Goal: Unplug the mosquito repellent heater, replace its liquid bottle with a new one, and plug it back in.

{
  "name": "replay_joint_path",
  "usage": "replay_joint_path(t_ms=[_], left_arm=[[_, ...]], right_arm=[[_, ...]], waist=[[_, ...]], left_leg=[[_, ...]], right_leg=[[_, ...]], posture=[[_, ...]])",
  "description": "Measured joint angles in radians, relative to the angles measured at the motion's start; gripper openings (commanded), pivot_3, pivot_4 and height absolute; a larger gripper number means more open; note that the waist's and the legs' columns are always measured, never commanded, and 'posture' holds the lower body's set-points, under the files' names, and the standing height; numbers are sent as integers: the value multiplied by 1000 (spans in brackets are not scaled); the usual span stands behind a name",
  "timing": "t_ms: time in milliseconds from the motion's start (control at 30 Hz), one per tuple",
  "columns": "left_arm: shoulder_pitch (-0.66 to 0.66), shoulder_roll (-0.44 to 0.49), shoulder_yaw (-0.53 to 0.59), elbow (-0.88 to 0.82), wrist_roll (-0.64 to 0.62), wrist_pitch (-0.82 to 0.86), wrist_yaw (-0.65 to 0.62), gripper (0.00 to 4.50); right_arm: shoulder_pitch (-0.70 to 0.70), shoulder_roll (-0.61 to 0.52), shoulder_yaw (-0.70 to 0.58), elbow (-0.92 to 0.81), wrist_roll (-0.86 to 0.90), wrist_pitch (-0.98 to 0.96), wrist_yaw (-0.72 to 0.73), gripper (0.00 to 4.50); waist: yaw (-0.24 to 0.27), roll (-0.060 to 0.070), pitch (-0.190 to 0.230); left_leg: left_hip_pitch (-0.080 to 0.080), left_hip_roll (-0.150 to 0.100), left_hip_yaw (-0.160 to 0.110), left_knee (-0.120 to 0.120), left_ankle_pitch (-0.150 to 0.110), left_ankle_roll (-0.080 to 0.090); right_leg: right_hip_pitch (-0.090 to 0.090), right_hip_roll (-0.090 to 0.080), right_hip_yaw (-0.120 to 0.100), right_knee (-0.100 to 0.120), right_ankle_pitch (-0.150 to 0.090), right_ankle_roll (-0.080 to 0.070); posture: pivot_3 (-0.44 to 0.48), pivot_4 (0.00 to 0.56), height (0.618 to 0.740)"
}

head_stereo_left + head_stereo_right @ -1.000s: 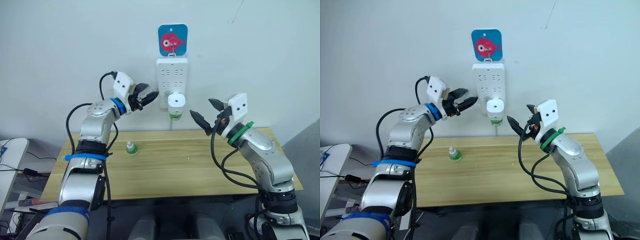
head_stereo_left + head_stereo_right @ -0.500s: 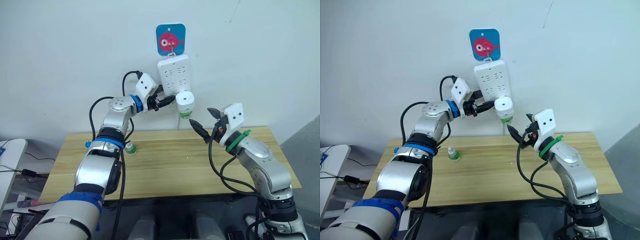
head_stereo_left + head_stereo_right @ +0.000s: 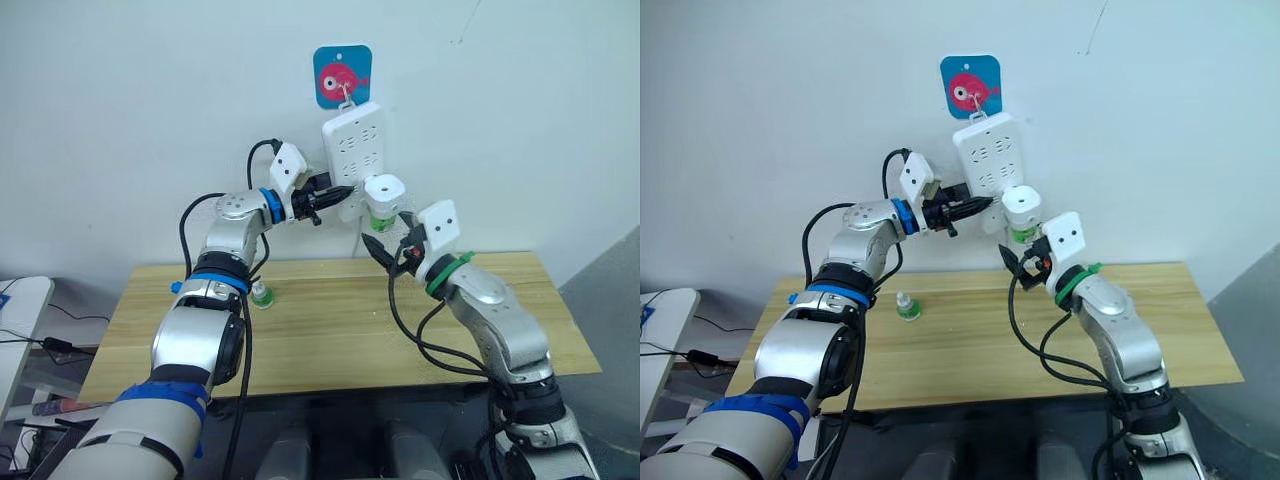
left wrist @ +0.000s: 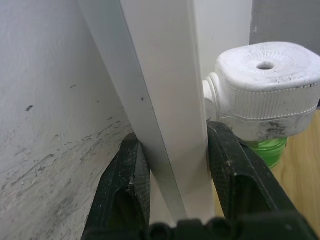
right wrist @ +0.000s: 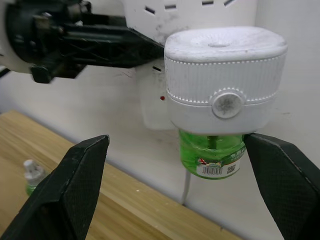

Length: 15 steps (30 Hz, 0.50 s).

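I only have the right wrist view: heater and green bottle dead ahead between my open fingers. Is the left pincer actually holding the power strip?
Observer: Yes. The left pincer is shut on the power strip's left edge, one finger behind it, one in front.
Operator: Is the strip hanging straight?
Observer: No, it tilts, hanging from the hook under the fish sign.
Operator: Where is the new bottle?
Observer: A small bottle stands on the table, near the left arm.
Operator: Am I touching the heater?
Observer: Not that I can see; the right pincer is open beside the mosquito repellent heater.
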Motion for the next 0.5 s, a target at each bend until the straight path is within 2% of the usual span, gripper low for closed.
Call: replay_joint_path(t_ms=[400,500], left_arm=[[25,5,9,-65,-5,51,-2,1375],[26,5,10,-66,-5,52,3,1374]], right_arm=[[-119,57,-6,138,-42,-79,-22,4500],[-126,55,-11,157,-43,-101,-13,3844]], waist=[[-1,0,0],[0,0,0]], left_leg=[[0,0,0,0,1,-1],[0,0,0,0,1,-1]], right_leg=[[-3,0,1,3,0,0],[-3,0,1,4,0,0]], posture=[[-39,146,740],[-36,147,740]])
